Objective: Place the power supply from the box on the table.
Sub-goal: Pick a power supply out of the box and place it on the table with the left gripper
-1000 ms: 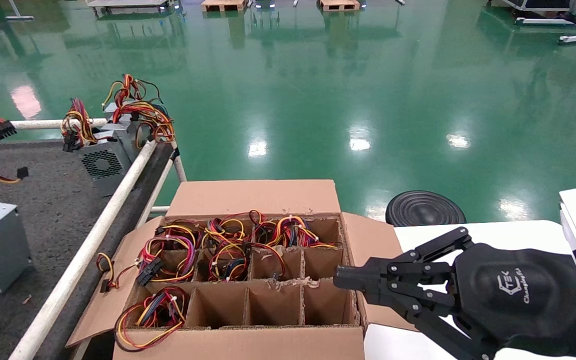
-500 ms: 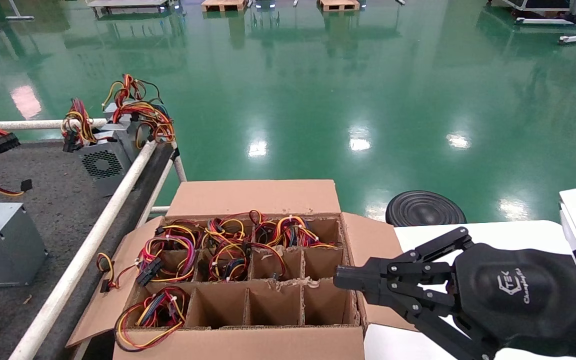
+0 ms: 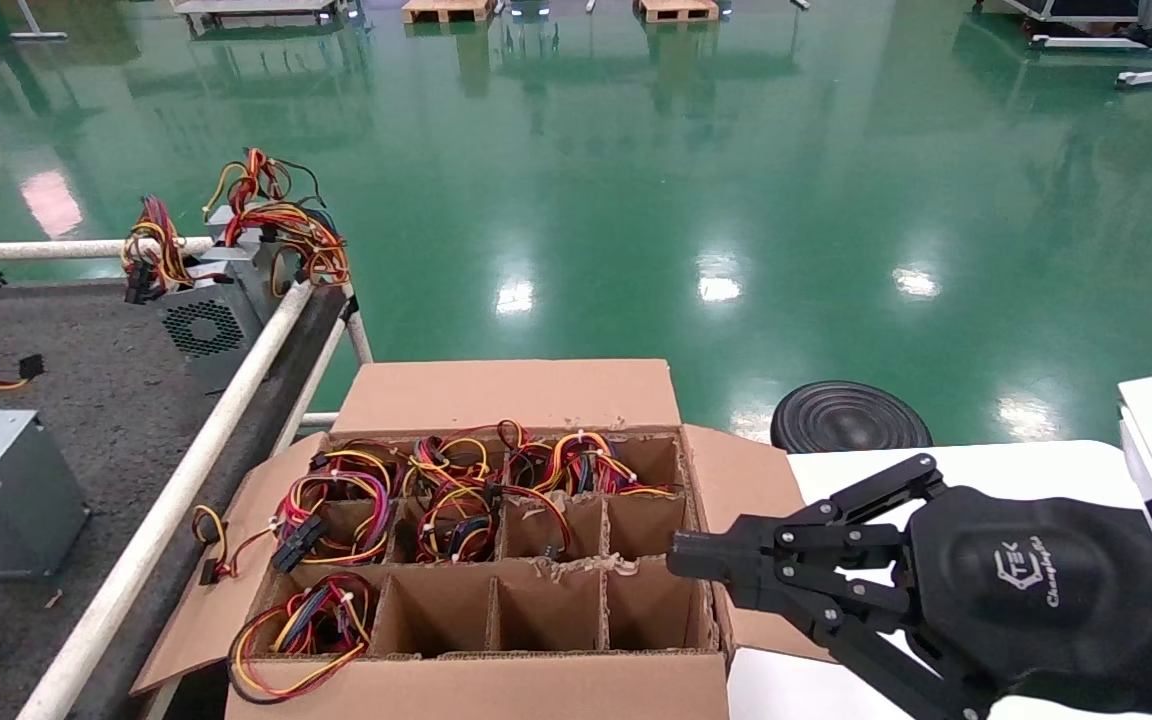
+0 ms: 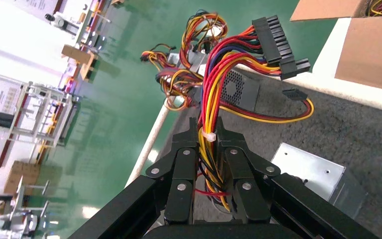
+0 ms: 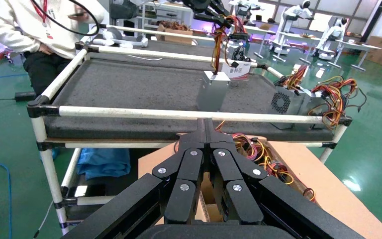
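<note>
— Where, then, did the power supply point(image 3: 1, 490) hang?

— Over the table point(image 3: 116, 400), at the left edge of the head camera's picture, its silver-grey case hanging just above the dark speckled surface. Its wires point(image 4: 214, 124) rose from the case to the left gripper point(image 4: 208, 135), whose jaws were closed on the red, yellow and black bundle just below a white cable tie. Beyond the jaws the bundle fanned out to black plugs point(image 4: 278, 45).

— And the box point(image 3: 496, 540)?

— It sat open at the near middle, to the right of the table's white rail point(image 3: 196, 460), flaps spread. Loose wire bundles point(image 3: 436, 490) filled its far and left cells; the near right cells showed bare cardboard.

— What of the other arm?

— The right gripper point(image 3: 681, 560) hung at the box's right edge, over a white tabletop point(image 3: 986, 460), its jaws pressed together on nothing.

— Anything on the table?

— Two more grey units, one with a fan grille point(image 3: 201, 325), stood at the far right corner beside the rail, their wires heaped on top. The right wrist camera caught a person in a white top point(image 5: 35, 35) standing past the table's other end.
</note>
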Robot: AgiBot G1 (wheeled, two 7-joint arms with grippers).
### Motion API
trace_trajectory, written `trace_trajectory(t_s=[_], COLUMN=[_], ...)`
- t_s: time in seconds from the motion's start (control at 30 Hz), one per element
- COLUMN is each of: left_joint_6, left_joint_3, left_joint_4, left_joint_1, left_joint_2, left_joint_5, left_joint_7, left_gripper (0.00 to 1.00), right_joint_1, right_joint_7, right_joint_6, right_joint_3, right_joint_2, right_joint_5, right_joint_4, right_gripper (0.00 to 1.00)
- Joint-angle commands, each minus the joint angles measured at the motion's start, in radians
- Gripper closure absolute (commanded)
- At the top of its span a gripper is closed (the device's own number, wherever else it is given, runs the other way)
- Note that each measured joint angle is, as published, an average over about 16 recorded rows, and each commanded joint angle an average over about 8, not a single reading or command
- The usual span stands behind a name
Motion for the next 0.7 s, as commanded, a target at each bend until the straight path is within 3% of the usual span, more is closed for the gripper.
trace_trajectory(t_s=[0.03, 0.43, 0.47, 0.7], left_joint_6=[0.002, 0.013, 0.015, 0.026], left_joint_3=[0.001, 0.005, 0.006, 0.012], left_joint_4=[0.0, 0.007, 0.006, -0.003], left_joint_1=[-0.002, 0.005, 0.006, 0.012], left_joint_2=[-0.01, -0.046, -0.048, -0.059], left_joint_5=[-0.001, -0.007, -0.007, -0.01], left_joint_7=[-0.002, -0.02, -0.022, -0.039], left_gripper=[1.0, 0.97, 0.91, 0.06], right_joint_1=[0.0, 0.0, 0.0, 0.0], right_joint_7=[0.0, 0.0, 0.0, 0.0], right_joint_6=[0.0, 0.0, 0.0, 0.0], right_joint_3=[0.0, 0.0, 0.0, 0.0], right_joint_2=[0.0, 0.0, 0.0, 0.0], right_joint_5=[0.0, 0.0, 0.0, 0.0], right_joint_4=[0.0, 0.0, 0.0, 0.0], right_gripper=[1.0, 1.0, 1.0, 1.0])
